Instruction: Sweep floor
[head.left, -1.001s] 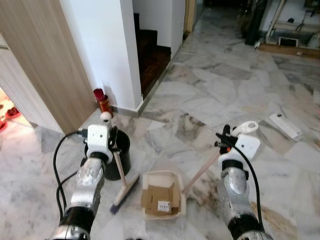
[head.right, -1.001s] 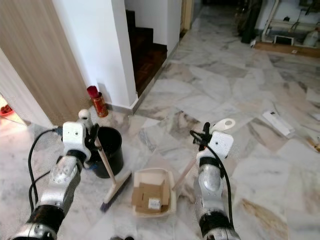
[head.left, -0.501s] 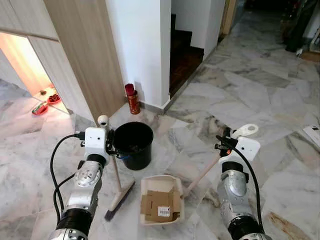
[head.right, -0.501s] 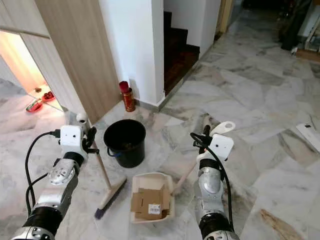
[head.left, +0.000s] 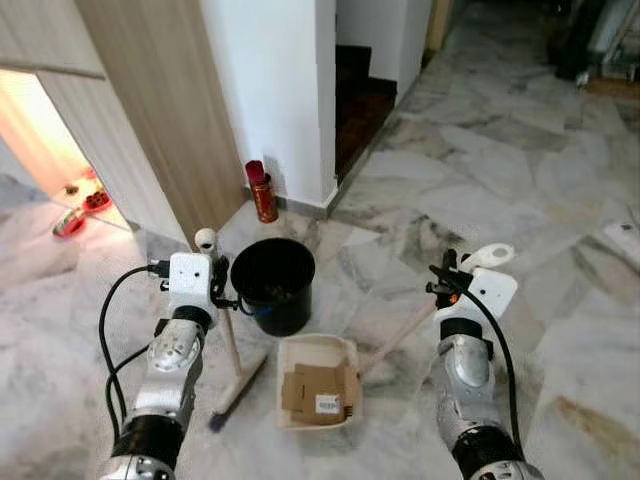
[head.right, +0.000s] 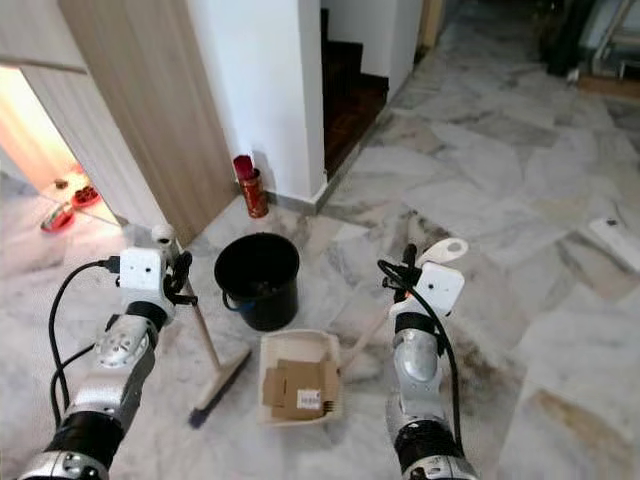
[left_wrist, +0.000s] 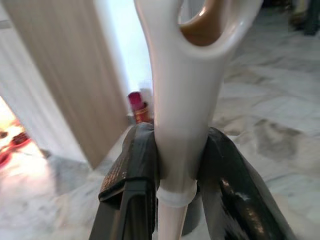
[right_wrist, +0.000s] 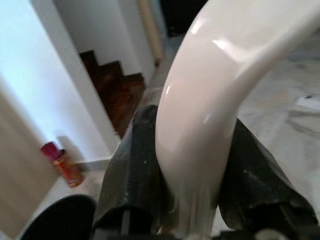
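From the head, the left gripper (head.left: 215, 272) holds the broom (head.left: 232, 352) by its white handle top. The stick runs almost straight up and down, and the brush end sits on the marble floor (head.left: 520, 200), pointing down and a little toward the dustpan. The right gripper (head.left: 445, 282) holds the long handle of the dustpan (head.left: 318, 380). That handle slants down and to the robot's left, to the pan lying flat on the floor with cardboard scraps (head.left: 318, 392) in it. A black bucket (head.left: 272, 284) stands just behind the pan.

In the left wrist view, the two black fingers (left_wrist: 131, 175) squeeze the broom's white handle tight.

In the right wrist view, the fingers (right_wrist: 137, 165) clamp on the dustpan handle.

I think the sweeping-up is done and the scraps are in the pan. Next it needs lifting and tipping into the bucket, slowly so nothing spills
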